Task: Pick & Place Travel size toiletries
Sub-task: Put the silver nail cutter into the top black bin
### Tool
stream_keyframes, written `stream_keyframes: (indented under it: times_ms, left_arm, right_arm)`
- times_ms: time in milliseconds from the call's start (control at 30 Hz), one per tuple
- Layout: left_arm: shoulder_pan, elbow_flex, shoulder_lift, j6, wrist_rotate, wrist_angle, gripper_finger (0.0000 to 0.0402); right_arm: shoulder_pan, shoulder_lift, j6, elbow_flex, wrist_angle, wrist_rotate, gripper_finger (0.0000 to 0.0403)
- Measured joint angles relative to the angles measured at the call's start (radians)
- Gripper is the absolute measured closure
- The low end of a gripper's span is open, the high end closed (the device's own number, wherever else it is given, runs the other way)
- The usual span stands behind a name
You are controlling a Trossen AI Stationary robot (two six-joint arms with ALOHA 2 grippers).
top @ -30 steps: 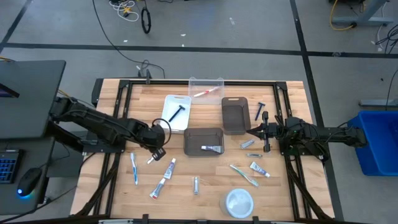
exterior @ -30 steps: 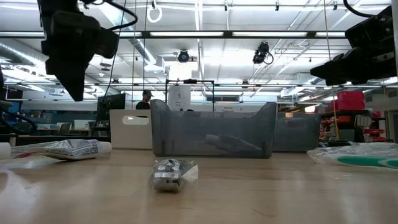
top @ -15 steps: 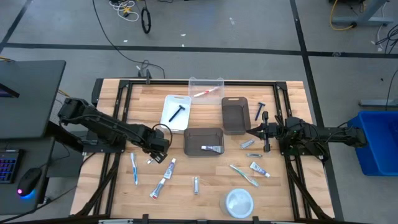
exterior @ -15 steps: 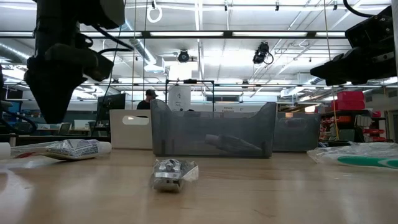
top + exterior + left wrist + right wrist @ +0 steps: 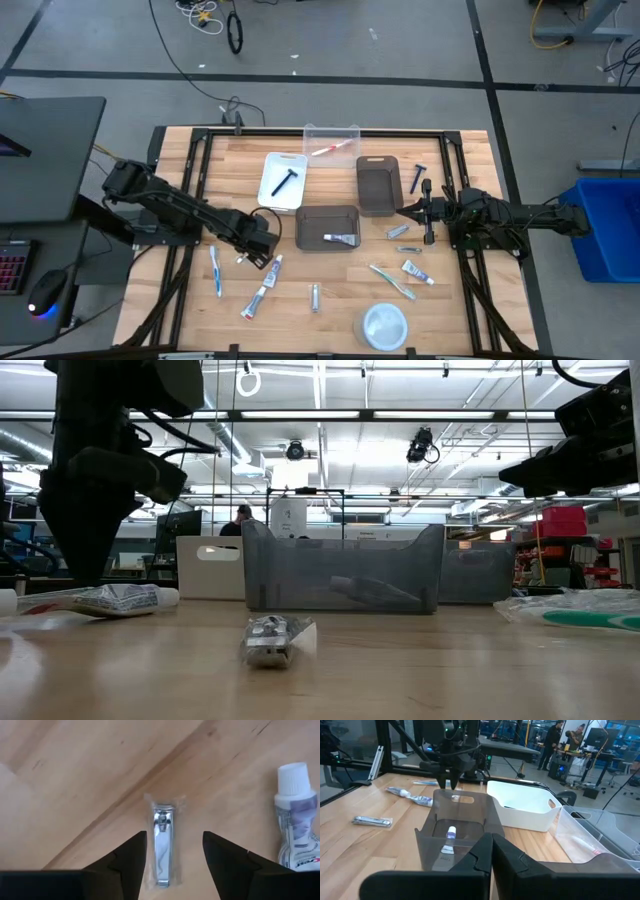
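Lowered, left end effector (image 5: 174, 851) straddles wrapped nail clipper (image 5: 162, 846) — fingers apart.

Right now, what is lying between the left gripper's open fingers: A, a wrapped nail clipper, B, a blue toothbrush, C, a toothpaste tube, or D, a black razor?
A: in the left wrist view the left gripper has its fingers spread either side of a silvery nail clipper in clear wrap lying on the table, while the toothpaste tube lies off to one side, outside the fingers.
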Motion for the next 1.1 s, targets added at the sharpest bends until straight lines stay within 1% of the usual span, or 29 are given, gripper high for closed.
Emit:
stream_keyframes:
  times_ms: [333, 667, 1100]
  left_arm:
    - [-0.001, 0.0, 0.045, 0.037, -0.004, 0.018, 0.0198]
    - [0.001, -0.002, 0.048, 0.077, -0.008, 0.02, 0.0198]
    - [0.003, -0.07, 0.046, 0.065, 0.029, 0.093, 0.0198]
  right_arm:
    - [0.0, 0.011, 0.0, 0.0, -0.001, 0.0, 0.0389]
    - [0.0, 0.024, 0.0, 0.0, -0.001, 0.0, 0.0389]
    - [0.0, 0.024, 0.0, 0.0, 0.0, 0.0, 0.0389]
